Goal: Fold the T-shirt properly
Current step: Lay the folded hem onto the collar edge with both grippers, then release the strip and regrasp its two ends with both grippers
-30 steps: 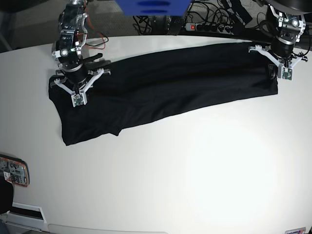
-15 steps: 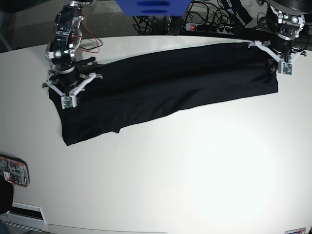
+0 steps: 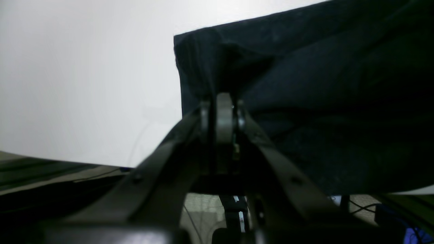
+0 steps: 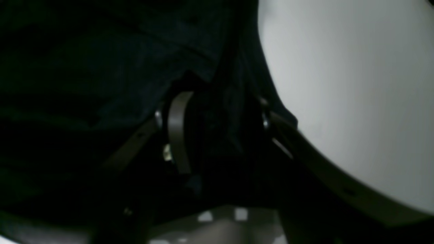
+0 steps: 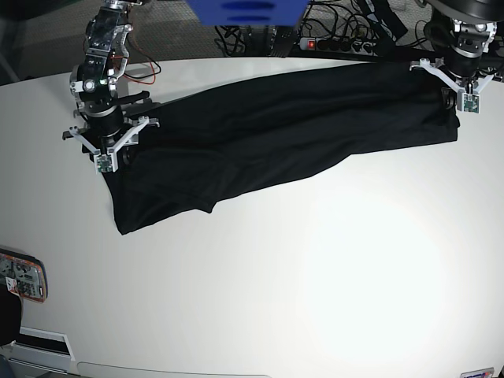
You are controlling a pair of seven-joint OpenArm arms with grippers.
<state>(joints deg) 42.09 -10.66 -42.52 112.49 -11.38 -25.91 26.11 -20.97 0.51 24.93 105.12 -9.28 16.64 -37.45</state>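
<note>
the t-shirt (image 5: pixel 268 126) lies stretched in a long black band across the far part of the white table (image 5: pixel 315 283), and every place here is taken from it. my left gripper (image 3: pixel 222 112) sits at its far end corner, jaws pressed together on a pinch of the fabric. my right gripper (image 4: pixel 217 125) is over its opposite end, jaws parted with cloth between them; whether it grips i cannot tell. nearer than the shirt's long edge the table lies bare and wide.
</note>
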